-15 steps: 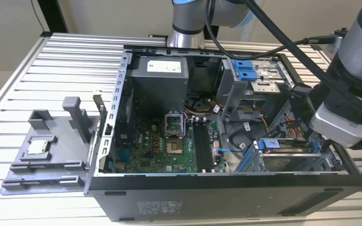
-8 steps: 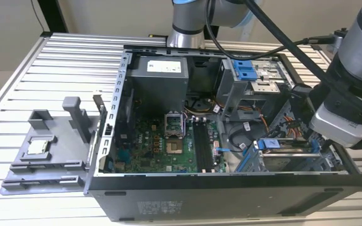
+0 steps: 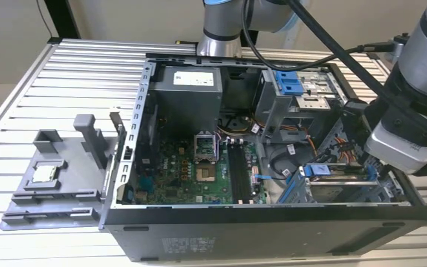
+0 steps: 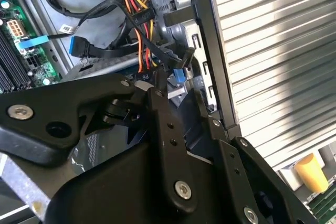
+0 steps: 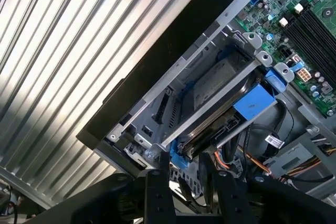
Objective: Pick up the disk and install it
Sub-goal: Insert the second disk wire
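The disk (image 5: 220, 114) sits in its bay just beyond the narrowly parted, empty end effector (image 5: 185, 169).

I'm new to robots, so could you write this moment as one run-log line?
arm: reaching into open computer case | gripper: at drive bay | disk: sitting in bay, blue frame visible | fingers: close beside disk's end

slatted metal table (image 3: 65, 72), computer case (image 3: 273, 222), grey fixture (image 3: 58, 183)

A robotics lab or test bench: 1 open computer tower (image 3: 273, 222) lies on a ribbed aluminium table (image 3: 73, 72), a grey printed fixture tray (image 3: 50, 189) at the exterior view's left, the arm's base (image 3: 221, 28) at the far edge.
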Controlling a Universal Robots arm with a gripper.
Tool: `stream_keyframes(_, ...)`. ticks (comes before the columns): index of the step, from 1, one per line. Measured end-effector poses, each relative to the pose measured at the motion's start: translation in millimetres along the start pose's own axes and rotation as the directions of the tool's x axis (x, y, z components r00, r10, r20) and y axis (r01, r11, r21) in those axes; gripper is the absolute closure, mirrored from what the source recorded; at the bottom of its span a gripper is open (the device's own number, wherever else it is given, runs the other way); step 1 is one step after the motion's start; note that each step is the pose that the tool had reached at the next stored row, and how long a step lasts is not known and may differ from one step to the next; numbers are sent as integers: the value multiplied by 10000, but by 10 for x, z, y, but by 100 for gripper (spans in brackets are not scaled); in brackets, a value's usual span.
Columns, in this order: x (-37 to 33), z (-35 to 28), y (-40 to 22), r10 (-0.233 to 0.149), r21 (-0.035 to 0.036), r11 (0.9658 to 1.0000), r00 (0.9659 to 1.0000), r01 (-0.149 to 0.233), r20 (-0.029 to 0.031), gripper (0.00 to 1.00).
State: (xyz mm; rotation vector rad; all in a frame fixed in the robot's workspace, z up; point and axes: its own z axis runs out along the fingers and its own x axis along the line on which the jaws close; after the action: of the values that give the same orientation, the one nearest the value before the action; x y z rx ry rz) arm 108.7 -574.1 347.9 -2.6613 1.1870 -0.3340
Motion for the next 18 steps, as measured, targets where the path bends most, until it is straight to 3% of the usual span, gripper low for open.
stream_keyframes(15,-3,3,-2,-6,38,10000,10000,6,-36,0)
stream_keyframes(18,-5,8,0,-9,81,10000,10000,10,-72,0)
